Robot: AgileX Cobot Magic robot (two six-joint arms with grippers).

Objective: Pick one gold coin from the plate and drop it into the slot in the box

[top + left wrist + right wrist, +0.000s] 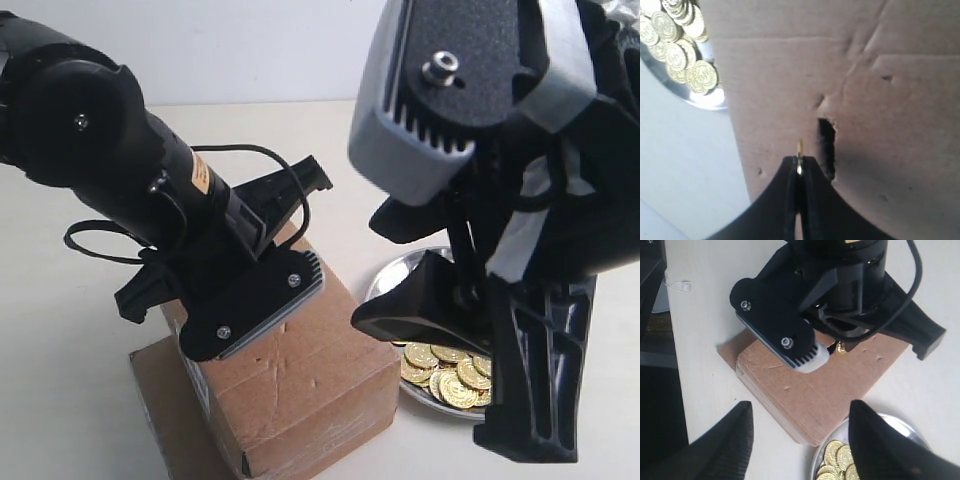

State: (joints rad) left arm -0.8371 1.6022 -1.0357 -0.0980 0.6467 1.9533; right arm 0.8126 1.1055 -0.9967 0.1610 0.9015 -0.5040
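Observation:
The brown cardboard box (290, 380) stands beside the silver plate (400, 275), which holds several gold coins (448, 375). In the left wrist view my left gripper (800, 162) is shut on one gold coin (799, 149) held edge-on, its rim poking out just above the box top (880, 100). The dark ragged box slot (826, 147) lies right beside the coin, a short way to one side. My right gripper (800, 412) hangs open above the box corner (805, 400) and the plate's edge (912, 427), nothing between its fingers. The coin pile (837, 460) shows below it.
The left arm's black wrist and cable (840, 290) hang over the box top. The pale table (60, 330) surrounds box and plate. A dark edge (652, 365) runs along one side of the table in the right wrist view.

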